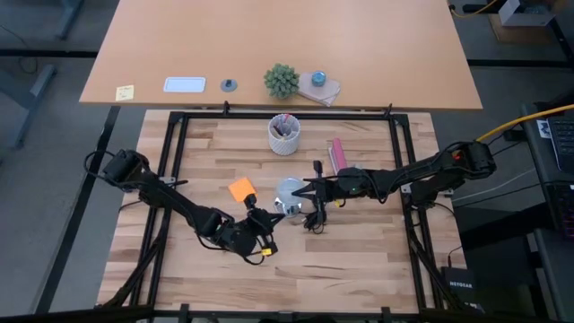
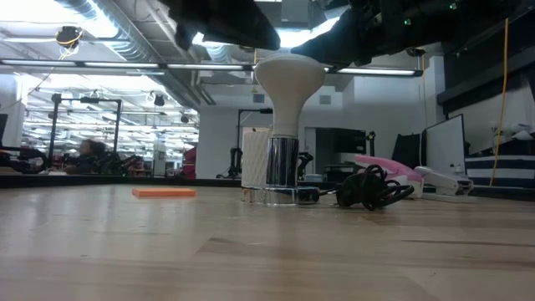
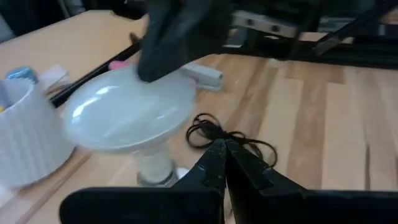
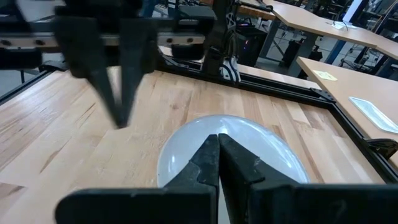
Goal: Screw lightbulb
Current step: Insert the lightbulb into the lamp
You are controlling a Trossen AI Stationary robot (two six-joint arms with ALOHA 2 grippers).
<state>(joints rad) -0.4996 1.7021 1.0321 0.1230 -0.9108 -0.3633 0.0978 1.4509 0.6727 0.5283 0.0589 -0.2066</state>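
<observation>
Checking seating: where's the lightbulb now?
High view: lightbulb mid-table, upright in the silvery fitting, between both grippers, right of the orange pad.

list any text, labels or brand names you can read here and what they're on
"NETGEAR", faint, on the black box at the lower right floor edge in the high view; only just legible.
Yellow sticky note: any marks too small to read.
White card: nothing legible.
Lightbulb: no print visible.

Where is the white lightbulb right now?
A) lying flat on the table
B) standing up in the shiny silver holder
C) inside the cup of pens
B: in the low view the lightbulb stands upright, narrow end down in the silver holder.
</observation>
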